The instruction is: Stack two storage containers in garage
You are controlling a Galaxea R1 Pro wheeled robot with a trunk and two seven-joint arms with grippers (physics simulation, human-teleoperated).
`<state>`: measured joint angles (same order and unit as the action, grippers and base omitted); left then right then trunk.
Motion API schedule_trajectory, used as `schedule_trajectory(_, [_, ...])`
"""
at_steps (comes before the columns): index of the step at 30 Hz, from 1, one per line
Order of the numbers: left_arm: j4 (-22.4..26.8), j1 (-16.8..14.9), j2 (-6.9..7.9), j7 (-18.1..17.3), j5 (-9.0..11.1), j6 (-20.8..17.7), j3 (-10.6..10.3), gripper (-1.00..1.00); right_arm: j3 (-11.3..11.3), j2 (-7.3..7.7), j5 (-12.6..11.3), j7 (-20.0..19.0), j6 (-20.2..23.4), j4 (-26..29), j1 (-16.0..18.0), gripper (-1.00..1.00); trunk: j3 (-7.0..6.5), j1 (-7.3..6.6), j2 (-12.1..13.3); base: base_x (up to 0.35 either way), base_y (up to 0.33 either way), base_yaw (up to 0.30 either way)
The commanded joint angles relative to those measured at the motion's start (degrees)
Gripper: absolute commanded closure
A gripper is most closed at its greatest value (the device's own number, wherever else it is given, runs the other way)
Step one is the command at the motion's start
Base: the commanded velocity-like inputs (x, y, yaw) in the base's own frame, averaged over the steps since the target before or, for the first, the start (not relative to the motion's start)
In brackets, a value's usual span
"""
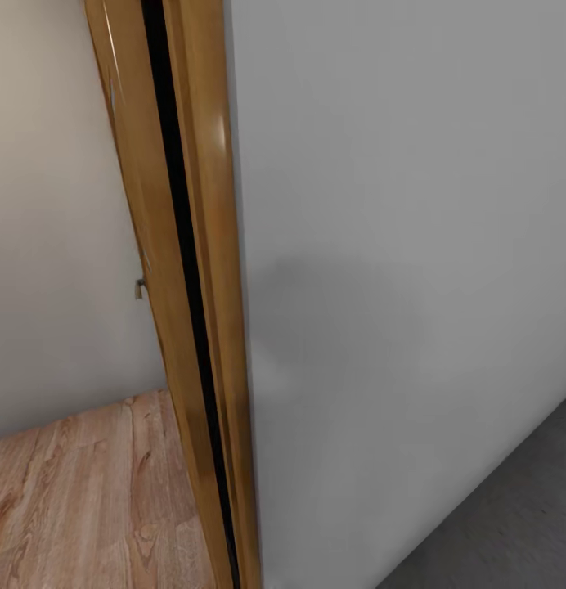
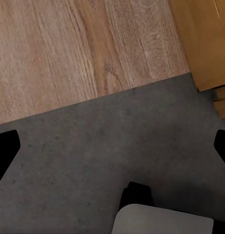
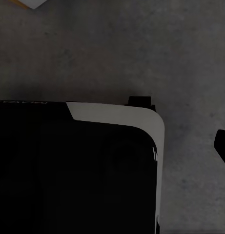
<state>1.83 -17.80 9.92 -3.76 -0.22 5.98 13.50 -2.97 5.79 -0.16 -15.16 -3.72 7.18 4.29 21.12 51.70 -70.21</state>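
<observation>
Facing a plain grey-white wall (image 1: 397, 286) at close range, the head camera shows a wooden door frame (image 1: 193, 327) running from 12 o'clock to 6 o'clock. Light wood plank flooring (image 1: 87, 491) lies at 7 o'clock; dark speckled concrete floor (image 1: 512, 523) lies at 5 o'clock. In the left wrist view, the left gripper (image 2: 112, 146) hangs over the seam between planks and concrete, jaws spread wide and empty. The right gripper jaws' state cannot be determined. The storage containers' location cannot be determined.
</observation>
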Motion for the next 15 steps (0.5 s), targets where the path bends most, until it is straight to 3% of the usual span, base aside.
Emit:
schedule_trajectory(1, [-0.07, -0.04, 0.01, -0.27, -0.01, 0.17, 0.38, -1.00, -0.32, 0.01, -0.01, -0.30, -0.15, -0.06, 0.05, -1.00, 0.06, 0.00, -0.04, -0.018, 0.000, 0.000])
schedule_trajectory(8, [-0.07, -0.04, 0.01, -0.28, -0.04, 0.17, 0.38, -1.00, -0.29, 0.01, -0.01, -0.30, -0.15, -0.06, 0.04, -1.00, 0.06, 0.00, -0.04, -0.007, 0.000, 0.021])
schedule_trajectory(15, [-0.07, -0.04, 0.01, -0.25, -0.04, 0.17, 0.38, -1.00, -0.29, 0.01, -0.01, -0.30, -0.15, -0.06, 0.06, -1.00, 0.06, 0.00, -0.04, -0.001, 0.000, 0.191])
